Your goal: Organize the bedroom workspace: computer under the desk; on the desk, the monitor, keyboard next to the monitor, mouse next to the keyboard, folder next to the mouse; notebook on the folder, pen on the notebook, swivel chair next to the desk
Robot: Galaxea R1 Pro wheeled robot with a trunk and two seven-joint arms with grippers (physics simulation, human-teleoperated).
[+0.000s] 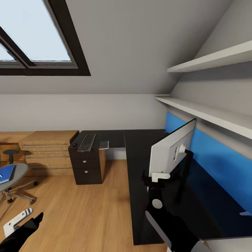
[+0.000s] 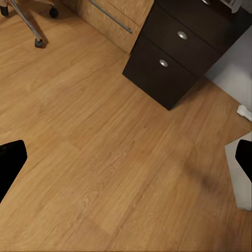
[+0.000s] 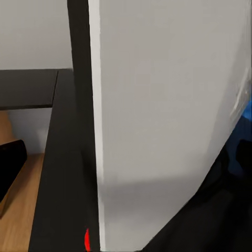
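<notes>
The white-backed monitor point(image 1: 171, 148) stands tilted over the dark L-shaped desk point(image 1: 140, 196), and my right gripper point(image 1: 158, 176) is wide open at its lower edge. In the right wrist view the monitor's back point(image 3: 168, 115) sits between the dark fingers point(image 3: 10, 163). The keyboard point(image 1: 86, 142) and the mouse point(image 1: 74, 144) lie on the desk's far wing beside a flat white item point(image 1: 104, 144). The blue folder point(image 1: 7, 174) lies on the swivel chair point(image 1: 17, 169) at the left. My left gripper point(image 1: 21, 219) hangs open over the floor point(image 2: 105, 157).
A dark drawer unit point(image 1: 85, 168) point(image 2: 173, 52) stands under the far desk wing, with a wooden chest point(image 1: 47, 152) beside it. Two wall shelves point(image 1: 210, 113) run above the blue panel point(image 1: 224, 161). The chair's legs point(image 2: 31, 26) spread over the wood floor.
</notes>
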